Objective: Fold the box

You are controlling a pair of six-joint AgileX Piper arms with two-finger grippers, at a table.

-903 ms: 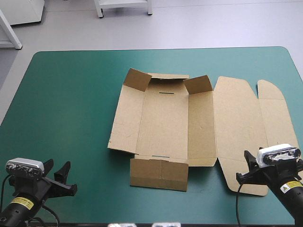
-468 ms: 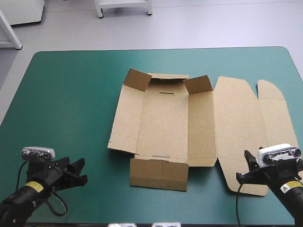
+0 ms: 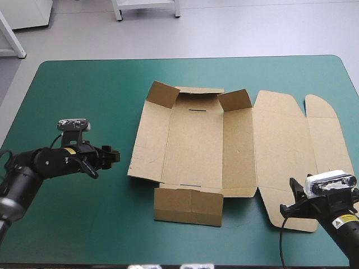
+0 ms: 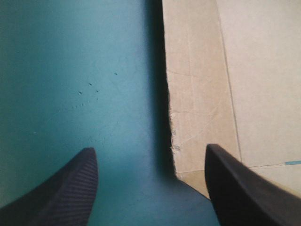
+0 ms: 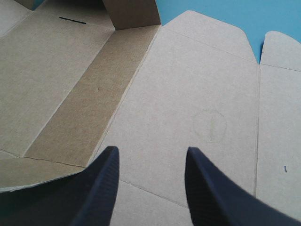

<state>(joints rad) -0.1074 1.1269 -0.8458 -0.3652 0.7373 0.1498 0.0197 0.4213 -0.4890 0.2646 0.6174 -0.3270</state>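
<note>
The box [image 3: 224,145] is lying across the surface's [image 3: 73,89] centre and 3 o'clock side, its long axis running 9 to 3 and its lid pointing to 3, with my left gripper [image 3: 114,155] gaping beside its 9 o'clock edge and my right gripper [image 3: 289,197] gaping over its 5 o'clock corner.

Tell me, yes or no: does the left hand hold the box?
No: the left hand hovers open over the cover, short of the left edge of the box.
</note>
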